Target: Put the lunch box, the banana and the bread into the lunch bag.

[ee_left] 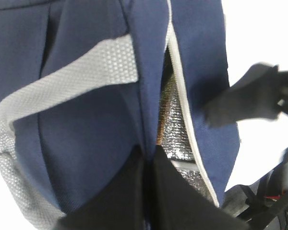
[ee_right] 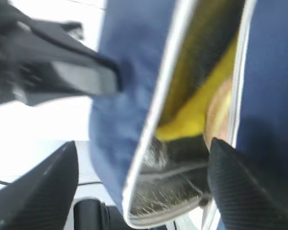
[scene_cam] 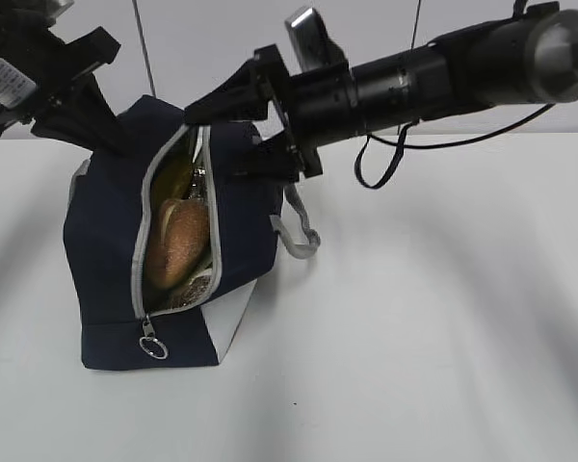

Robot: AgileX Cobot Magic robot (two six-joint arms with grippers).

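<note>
Bread (scene_cam: 180, 243) sits inside the lunch bag (scene_cam: 106, 241), showing through the unzipped opening below the right claw (scene_cam: 233, 123). The banana (ee_right: 194, 117) lies deeper in the bag, directly between and beyond that claw's spread fingers (ee_right: 245, 187), above the bread. A glint of something clear beneath the bread may be the lunch box, though I cannot tell for sure.

The right claw stands wide apart and empty at the top of the opening. The left claw (ee_left: 148, 165) is pressed together, pinching the navy fabric beside the zipper (ee_left: 182, 91) and holding the mouth of the bag up.

Judging by this, loading looks finished or close to it, and the step in hand is the release. The next move calls for the right arm to back out without snagging the grey strap (scene_cam: 299, 231) just below it, then for the left claw to let go of the fabric.
</note>
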